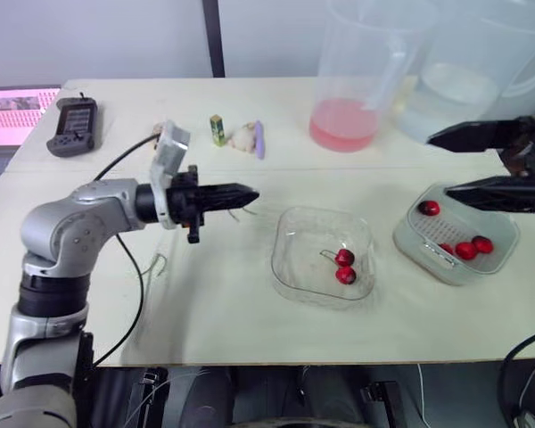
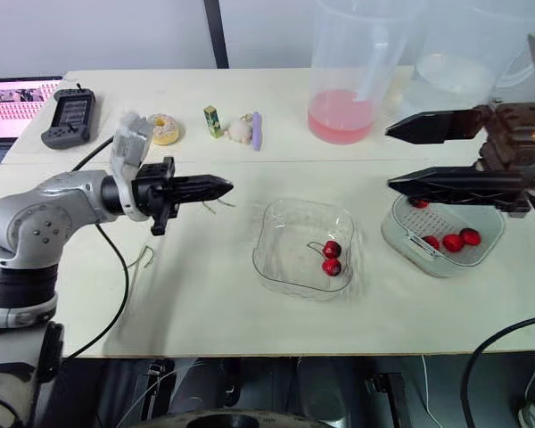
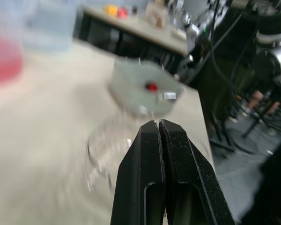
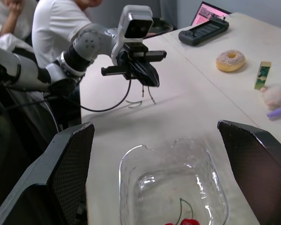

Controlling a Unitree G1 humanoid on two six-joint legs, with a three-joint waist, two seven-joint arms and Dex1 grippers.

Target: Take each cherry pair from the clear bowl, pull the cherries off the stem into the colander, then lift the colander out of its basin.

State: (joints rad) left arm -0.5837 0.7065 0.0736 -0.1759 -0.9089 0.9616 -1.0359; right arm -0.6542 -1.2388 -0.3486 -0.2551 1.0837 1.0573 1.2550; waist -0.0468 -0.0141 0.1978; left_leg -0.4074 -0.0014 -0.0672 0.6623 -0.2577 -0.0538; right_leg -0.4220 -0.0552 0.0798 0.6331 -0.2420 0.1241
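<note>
The clear bowl point(image 1: 294, 223) sits mid-table and holds one cherry pair point(image 1: 344, 266) joined by a stem. To its right, the white colander point(image 1: 425, 239) rests in its basin with several red cherries point(image 1: 466, 250) inside. My left gripper point(image 1: 252, 193) hovers left of the bowl, pointing toward it. It is shut on a thin bare cherry stem point(image 4: 150, 95) that dangles from its tip. My right gripper point(image 2: 390, 159) hangs wide open above the colander, its fingers point(image 2: 428, 127) pointing left with nothing between them.
Loose stems point(image 1: 156, 263) lie on the table under my left arm. A pitcher of pink liquid point(image 1: 348, 80) and a clear jug point(image 1: 464, 85) stand at the back right. A black device point(image 1: 73, 125), doughnut point(image 2: 165, 127), small green box point(image 1: 217, 129) and white toy point(image 1: 247, 136) line the back. A person point(image 4: 61, 23) is beyond the table's left end.
</note>
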